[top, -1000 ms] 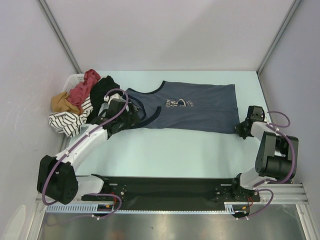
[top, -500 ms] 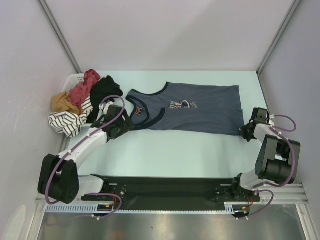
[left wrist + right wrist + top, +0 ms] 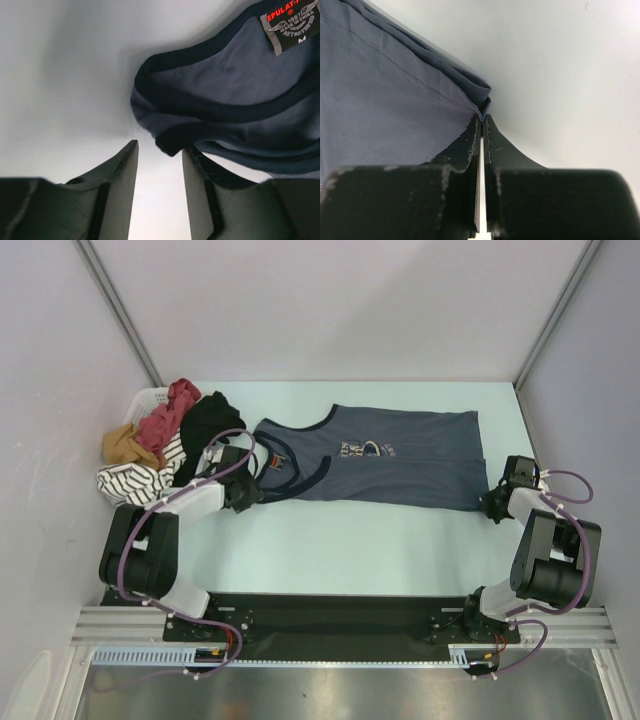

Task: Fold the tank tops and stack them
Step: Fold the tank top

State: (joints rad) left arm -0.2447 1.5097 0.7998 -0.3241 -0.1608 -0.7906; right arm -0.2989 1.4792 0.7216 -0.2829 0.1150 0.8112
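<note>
The slate blue-grey tank top (image 3: 385, 458) lies spread flat across the table, neck to the left. Its dark-trimmed shoulder strap (image 3: 172, 141) ends right at my left gripper's (image 3: 160, 146) tips and brushes the right finger (image 3: 197, 172). The jaws stand partly apart with bare table between them. In the top view the left gripper (image 3: 246, 491) sits low at the top's near-left shoulder. My right gripper (image 3: 483, 118) is shut on the hem corner (image 3: 481, 102), at the top's near-right corner (image 3: 490, 504). The brick red tank top (image 3: 172, 408) lies crumpled on a heap at the far left.
A white basket (image 3: 143, 398) at the far left holds the heap: black cloth (image 3: 212, 420), a mustard piece (image 3: 122, 445) and a striped piece (image 3: 132, 483). Grey walls close in both sides of the pale table (image 3: 350, 540).
My right gripper pulled the hem corner slightly to the right. My left arm came down toward the table, and its jaws narrowed beside the shoulder strap.
</note>
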